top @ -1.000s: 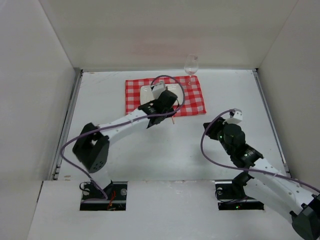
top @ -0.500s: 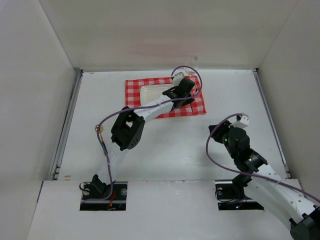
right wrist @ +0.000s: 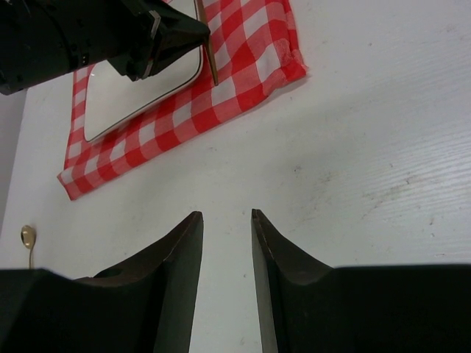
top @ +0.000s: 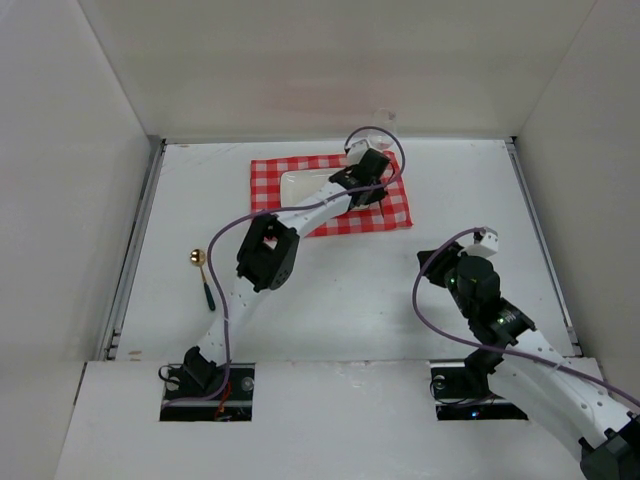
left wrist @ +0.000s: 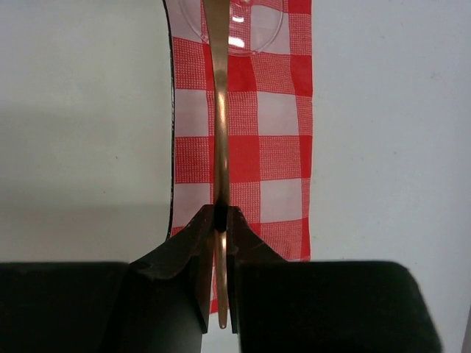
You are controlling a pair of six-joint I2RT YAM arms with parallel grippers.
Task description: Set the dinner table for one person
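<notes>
The dinner table (top: 340, 300) is a white tabletop with a red-and-white checked cloth (top: 392, 208) at its far middle. A white rectangular plate (top: 300, 184) lies on the cloth. My left gripper (top: 368, 186) hovers over the cloth's right part, just right of the plate. In the left wrist view it (left wrist: 219, 215) is shut on a thin gold-coloured piece of cutlery (left wrist: 219, 132), seen edge-on, above the cloth (left wrist: 276, 158). A clear glass (top: 383, 119) stands on the cloth's far right corner. My right gripper (top: 472, 256) is open and empty over bare table (right wrist: 224, 215).
A gold spoon with a dark handle (top: 203, 276) lies on the table's left side; it also shows in the right wrist view (right wrist: 28, 236). Metal rails (top: 133, 250) run along the side edges. White walls enclose the table.
My left gripper has moved from the cloth's front edge to its right part with the cutlery. Its elbow swung in, uncovering the spoon. The right gripper drew back slightly.
</notes>
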